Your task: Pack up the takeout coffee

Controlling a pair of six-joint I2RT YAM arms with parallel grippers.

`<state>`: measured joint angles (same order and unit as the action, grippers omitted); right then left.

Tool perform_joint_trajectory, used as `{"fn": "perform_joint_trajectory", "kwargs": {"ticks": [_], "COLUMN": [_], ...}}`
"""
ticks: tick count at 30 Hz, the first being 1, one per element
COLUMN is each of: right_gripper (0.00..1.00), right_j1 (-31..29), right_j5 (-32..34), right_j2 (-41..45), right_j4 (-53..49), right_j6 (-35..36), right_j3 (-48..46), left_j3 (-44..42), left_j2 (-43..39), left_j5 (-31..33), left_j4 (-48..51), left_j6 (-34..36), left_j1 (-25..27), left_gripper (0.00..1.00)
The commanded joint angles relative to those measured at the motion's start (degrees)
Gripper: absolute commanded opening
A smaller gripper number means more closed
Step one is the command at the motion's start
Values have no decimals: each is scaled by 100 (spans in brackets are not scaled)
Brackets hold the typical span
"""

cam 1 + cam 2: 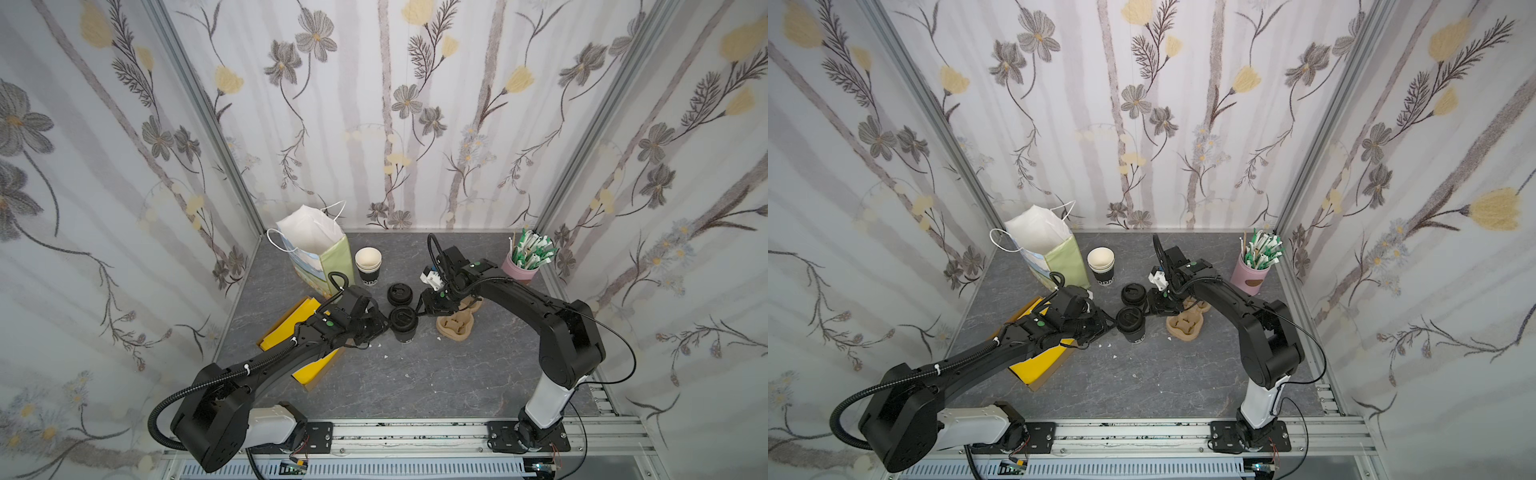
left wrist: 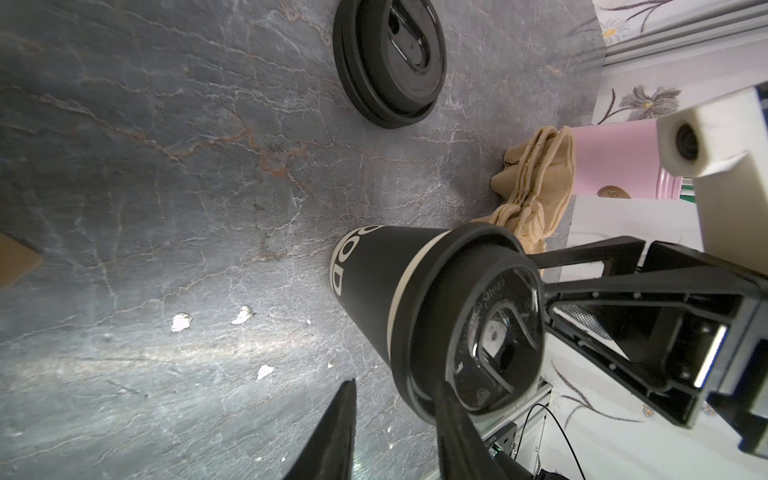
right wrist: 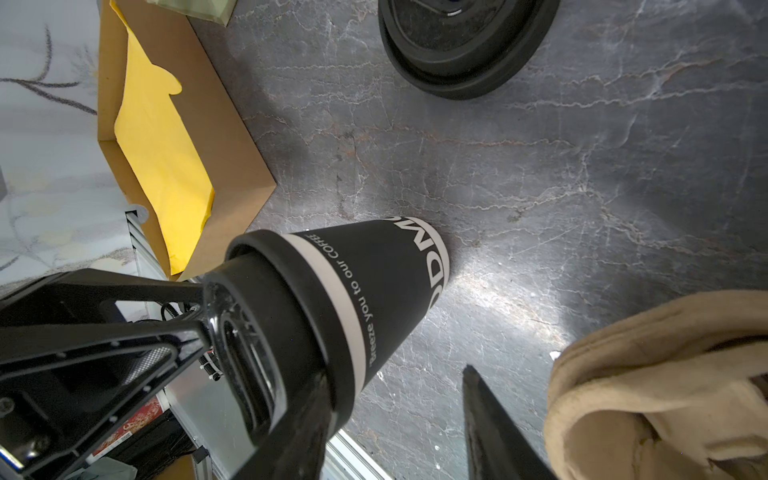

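Only one cup [image 1: 404,336] wears a lid [image 1: 401,318]; one stack [image 1: 368,266] stands lidless.

Bright, even – (wide-angle) edge distortion

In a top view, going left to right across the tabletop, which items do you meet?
Paper bag → stack of lidless cups → lidded coffee cup → cardboard cup carrier → pink straw holder.

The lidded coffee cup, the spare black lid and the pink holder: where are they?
Lidded coffee cup [image 1: 401,319], in a top view, on its lid's top.
Spare black lid [image 1: 400,293], in a top view, on its domed top.
Pink holder [image 1: 521,272], in a top view, on its side wall.
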<state>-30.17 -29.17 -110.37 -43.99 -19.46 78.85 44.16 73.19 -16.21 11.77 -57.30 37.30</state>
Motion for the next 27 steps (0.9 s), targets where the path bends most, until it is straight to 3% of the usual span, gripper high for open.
{"fn": "perform_joint_trajectory", "kwargs": {"ticks": [1, 27], "right_gripper": [52, 57], "right_j1": [-14, -22], "right_j5": [60, 785], "right_j2": [83, 610], "right_j4": [78, 139], "right_j6": [-69, -104], "right_j3": [17, 37], "left_j3": [45, 250], "left_j2": [-72, -393], "left_j5": [99, 415], "left_j4": [10, 10], "left_j6": [8, 100], "left_j1": [-10, -70], "left_gripper": [35, 35]}}
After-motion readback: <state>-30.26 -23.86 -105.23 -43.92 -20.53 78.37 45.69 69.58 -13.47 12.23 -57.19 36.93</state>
